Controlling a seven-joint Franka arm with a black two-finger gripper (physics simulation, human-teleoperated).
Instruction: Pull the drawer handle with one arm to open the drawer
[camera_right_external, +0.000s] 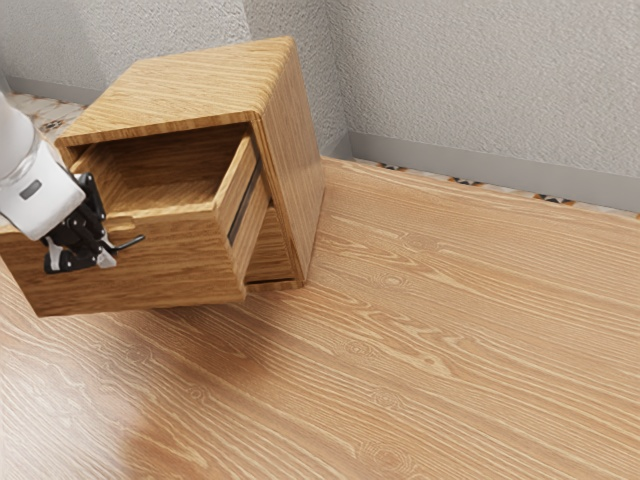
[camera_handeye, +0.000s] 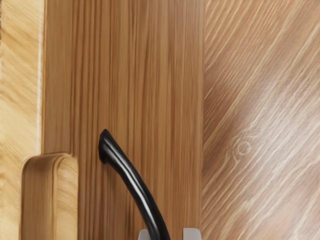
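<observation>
Nearest you, the light wood-grain worktop (camera_right_external: 450, 350) spreads out in front of the boxy oak-coloured wooden cabinet (camera_right_external: 290, 130). The matching wooden drawer (camera_right_external: 170, 265) stands well out of that cabinet (its hollow inside shows). Your black end effector (camera_right_external: 80, 252) sits at the slim black curved handle (camera_handeye: 130, 185) on the drawer front; you cannot tell whether it clamps the handle. Behind the cabinet rises a grey textured wall (camera_right_external: 480, 70).
</observation>
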